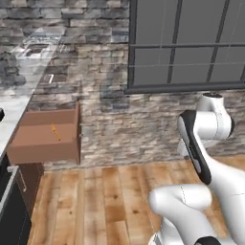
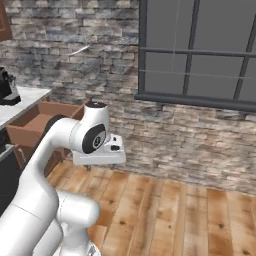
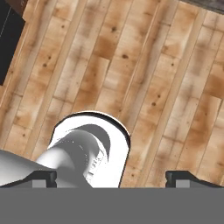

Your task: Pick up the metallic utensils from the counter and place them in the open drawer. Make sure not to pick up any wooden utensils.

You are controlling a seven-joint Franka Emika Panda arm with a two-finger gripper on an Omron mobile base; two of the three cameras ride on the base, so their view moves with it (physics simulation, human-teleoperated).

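Note:
The open drawer (image 1: 44,137) is a reddish-brown wooden box sticking out from under a white marble counter (image 1: 10,114) at the left. A slim orange-handled utensil (image 1: 56,132) lies on the drawer's flat bottom. My gripper (image 2: 93,166) hangs off to the right of the drawer (image 2: 31,125), over the wooden floor, pointing down. In the hand view its two dark fingertips (image 3: 43,176) stand far apart, so the gripper (image 3: 111,177) is open with nothing between them. The wooden utensils are out of view.
A plank floor (image 1: 110,201) stretches below the drawer to a brick wall with a large dark window (image 1: 186,43). Black cabinet fronts (image 1: 10,210) stand under the counter at the lower left. A dark appliance (image 2: 5,87) sits on the marble top.

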